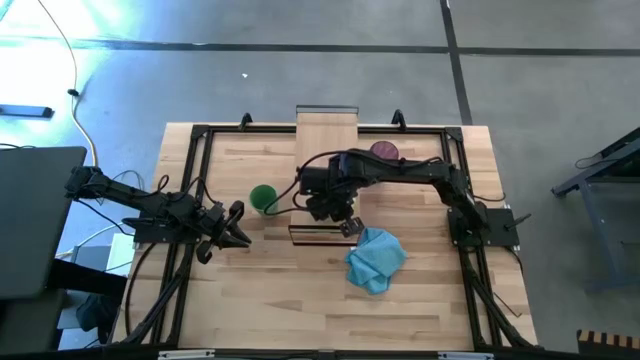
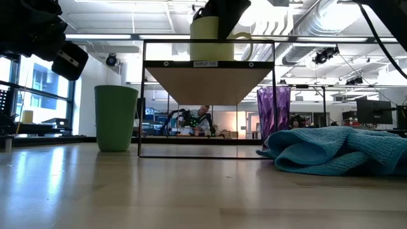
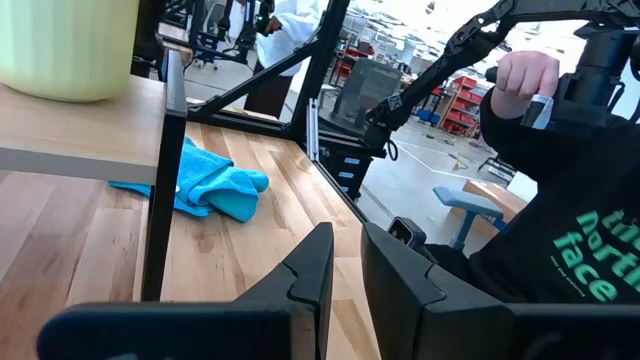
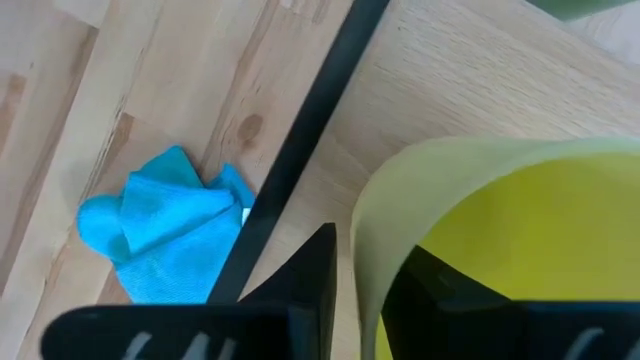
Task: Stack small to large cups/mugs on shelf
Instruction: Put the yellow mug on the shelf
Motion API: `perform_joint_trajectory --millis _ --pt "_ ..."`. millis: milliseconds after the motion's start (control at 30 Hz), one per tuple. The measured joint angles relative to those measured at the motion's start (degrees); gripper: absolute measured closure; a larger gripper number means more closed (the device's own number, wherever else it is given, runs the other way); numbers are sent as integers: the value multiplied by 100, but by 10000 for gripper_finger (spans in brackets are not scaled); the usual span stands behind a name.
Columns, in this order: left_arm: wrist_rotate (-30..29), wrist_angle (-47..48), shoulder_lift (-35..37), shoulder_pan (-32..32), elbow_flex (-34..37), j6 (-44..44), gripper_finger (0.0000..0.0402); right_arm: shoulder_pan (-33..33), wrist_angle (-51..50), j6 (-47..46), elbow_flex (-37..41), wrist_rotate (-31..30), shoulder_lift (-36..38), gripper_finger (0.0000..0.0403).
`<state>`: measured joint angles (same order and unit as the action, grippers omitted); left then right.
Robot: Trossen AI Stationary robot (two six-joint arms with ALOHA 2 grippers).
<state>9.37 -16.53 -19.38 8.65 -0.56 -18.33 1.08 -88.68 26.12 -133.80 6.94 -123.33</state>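
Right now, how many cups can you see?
3. The yellow mug sits on top of the shelf, the green cup stands on the table left of it, and the purple cup stands behind the blue cloth.

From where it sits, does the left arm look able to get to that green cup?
Probably yes. The green cup stands upright on the table, just beyond the left gripper, with bare wood between them. The right gripper is busy over the shelf with the yellow mug, off to the side.
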Motion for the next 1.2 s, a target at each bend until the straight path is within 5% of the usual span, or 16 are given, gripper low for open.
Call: perform_joint_trajectory --millis 1200 --pt "0 0 0 2 0 2 355 -68 13 -413 -7 238 9 345"
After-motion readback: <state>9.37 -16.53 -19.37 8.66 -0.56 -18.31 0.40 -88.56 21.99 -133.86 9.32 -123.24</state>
